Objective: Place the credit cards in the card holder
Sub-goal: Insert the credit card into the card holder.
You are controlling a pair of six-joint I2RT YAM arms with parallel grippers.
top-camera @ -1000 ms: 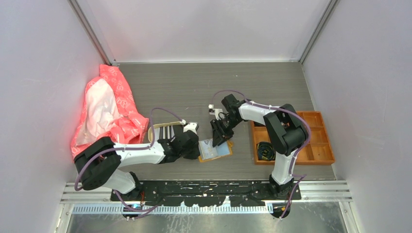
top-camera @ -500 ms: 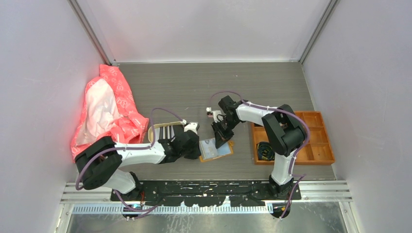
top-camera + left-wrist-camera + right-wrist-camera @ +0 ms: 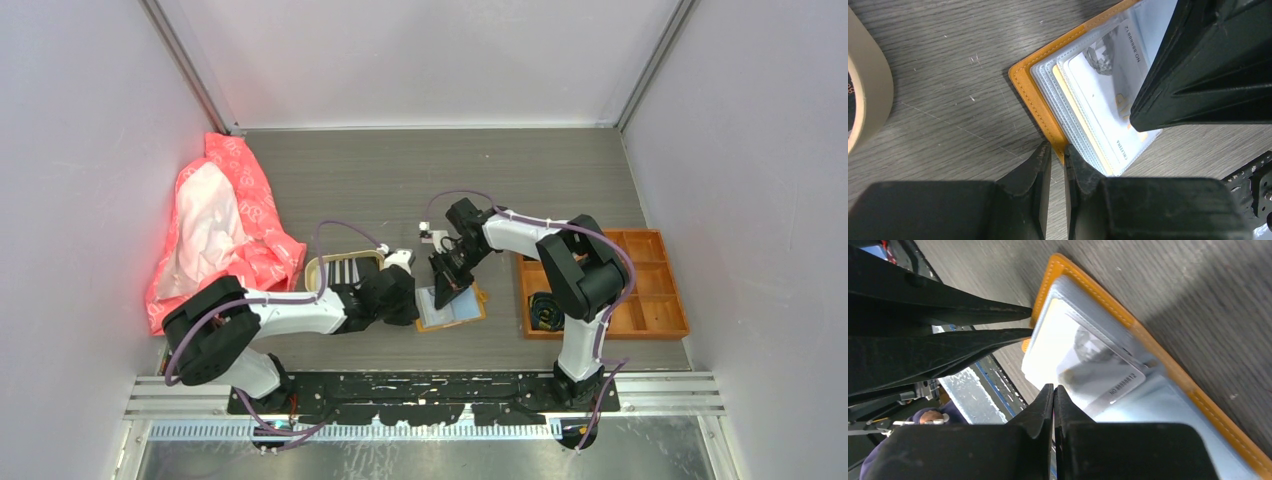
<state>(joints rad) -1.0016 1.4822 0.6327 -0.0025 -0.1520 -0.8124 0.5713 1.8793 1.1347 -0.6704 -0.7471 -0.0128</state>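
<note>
Right claw [image 3: 1053, 387] closed, tips down on a credit card [image 3: 1083, 355].
Left claw [image 3: 1056, 147] narrow, pinching the card holder [image 3: 1029, 95] corner; holder has shifted slightly right.

Tray [image 3: 345, 257] beside left gripper [image 3: 1057, 154], box [image 3: 655, 292] seemingly apart

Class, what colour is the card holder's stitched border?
Mustard-orange; the card holder shows it best in the left wrist view.

A pink bag [image 3: 225, 230] lies far left; an orange compartmented box [image 3: 640, 331] sits right.
</note>
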